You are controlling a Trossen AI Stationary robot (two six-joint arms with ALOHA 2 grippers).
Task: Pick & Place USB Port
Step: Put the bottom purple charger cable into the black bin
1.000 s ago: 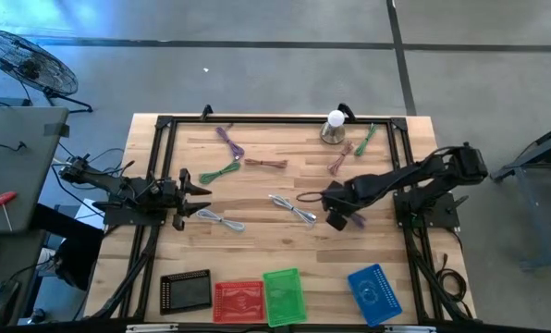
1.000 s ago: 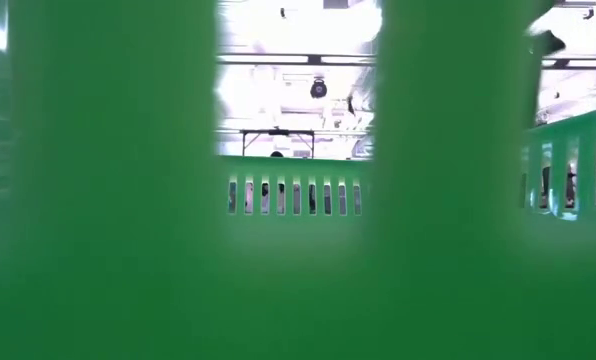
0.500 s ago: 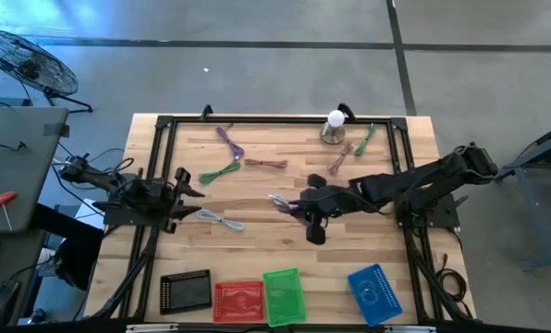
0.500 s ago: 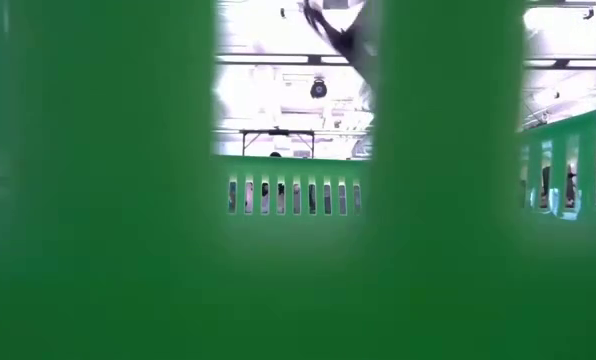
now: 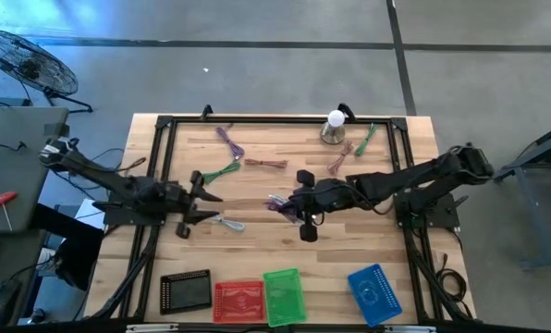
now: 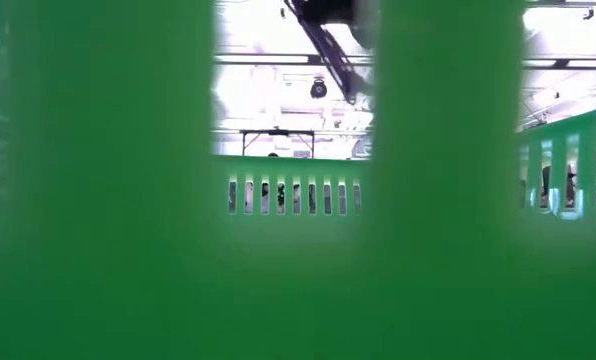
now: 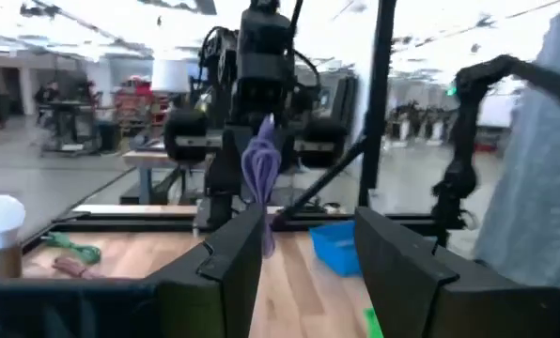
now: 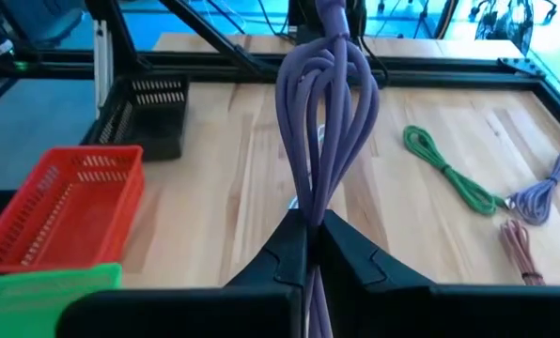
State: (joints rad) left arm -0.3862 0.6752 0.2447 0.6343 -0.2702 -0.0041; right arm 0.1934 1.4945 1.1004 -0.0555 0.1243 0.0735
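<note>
Right wrist view: looped purple cable [image 8: 325, 122]

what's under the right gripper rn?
The right gripper, shut on a purple cable, hangs over a white cable on the wooden table. The white cable pokes out beside it on the table; the part directly beneath the gripper is covered.

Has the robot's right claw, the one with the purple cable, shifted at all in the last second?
Yes. The right gripper, shut on the purple cable, has travelled leftward across the table, away from the lamp and toward the white cable.
</note>
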